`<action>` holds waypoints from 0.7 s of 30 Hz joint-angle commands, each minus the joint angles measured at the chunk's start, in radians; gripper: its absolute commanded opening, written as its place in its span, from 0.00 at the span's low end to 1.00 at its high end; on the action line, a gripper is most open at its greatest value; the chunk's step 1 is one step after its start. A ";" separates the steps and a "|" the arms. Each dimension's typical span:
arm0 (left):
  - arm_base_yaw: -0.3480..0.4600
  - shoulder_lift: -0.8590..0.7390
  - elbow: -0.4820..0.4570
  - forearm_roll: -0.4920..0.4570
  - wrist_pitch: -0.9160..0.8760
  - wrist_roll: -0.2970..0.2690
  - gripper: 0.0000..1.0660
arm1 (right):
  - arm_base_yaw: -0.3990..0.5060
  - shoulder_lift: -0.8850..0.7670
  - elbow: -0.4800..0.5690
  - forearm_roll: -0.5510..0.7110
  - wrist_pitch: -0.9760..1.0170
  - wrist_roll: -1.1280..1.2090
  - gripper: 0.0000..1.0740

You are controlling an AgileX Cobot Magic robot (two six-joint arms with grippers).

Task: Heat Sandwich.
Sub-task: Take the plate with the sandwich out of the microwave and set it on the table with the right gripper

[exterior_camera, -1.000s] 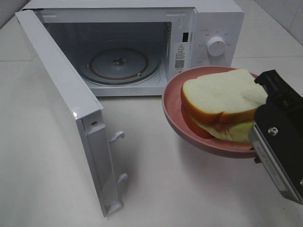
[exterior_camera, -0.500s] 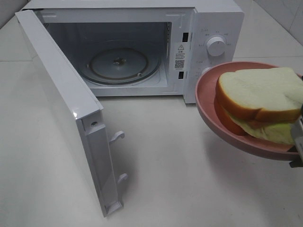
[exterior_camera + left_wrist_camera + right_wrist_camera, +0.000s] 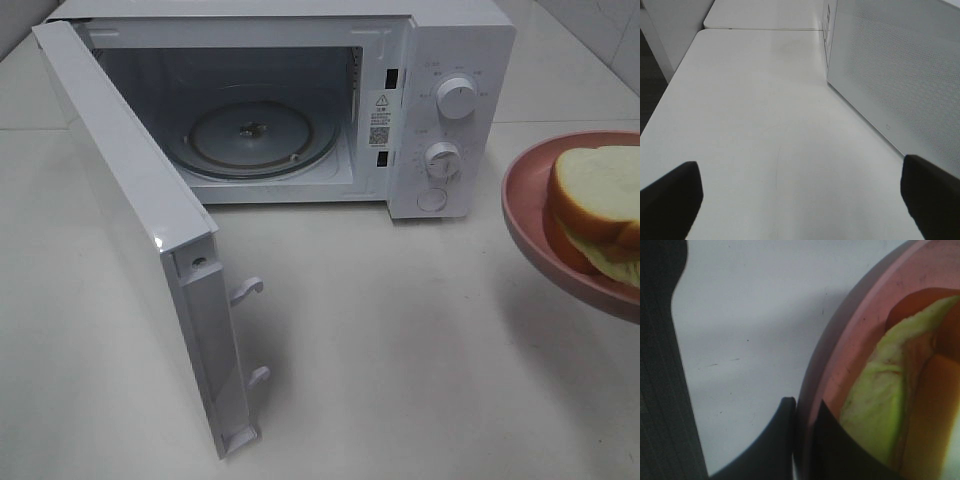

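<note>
Bare table (image 3: 400,350) before the microwave (image 3: 440,60) mouth; swung-out door (image 3: 140,230) walling the left.

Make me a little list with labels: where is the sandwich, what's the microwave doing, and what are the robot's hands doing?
sandwich: on the pink plate, at the right edge of the high view
plate: held up off the table
microwave: door wide open, glass tray inside with nothing on it
right hand: pinching the plate's rim
left hand: open, holding nothing, beside the microwave
</note>
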 commanded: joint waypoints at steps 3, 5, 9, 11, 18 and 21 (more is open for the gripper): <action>0.003 -0.028 0.003 0.002 -0.002 -0.001 0.97 | -0.007 -0.010 -0.001 -0.078 0.020 0.134 0.00; 0.003 -0.028 0.003 0.002 -0.002 -0.001 0.97 | -0.007 -0.010 -0.001 -0.091 0.020 0.186 0.00; 0.003 -0.028 0.003 0.002 -0.002 -0.001 0.97 | -0.007 -0.005 -0.001 -0.109 0.019 0.274 0.00; 0.003 -0.028 0.003 0.002 -0.002 -0.001 0.97 | -0.007 0.010 -0.001 -0.132 0.017 0.359 0.00; 0.003 -0.028 0.003 0.002 -0.002 -0.001 0.97 | -0.007 0.090 -0.003 -0.212 0.017 0.587 0.00; 0.003 -0.028 0.003 0.002 -0.002 -0.001 0.97 | -0.007 0.146 -0.004 -0.222 0.010 0.657 0.00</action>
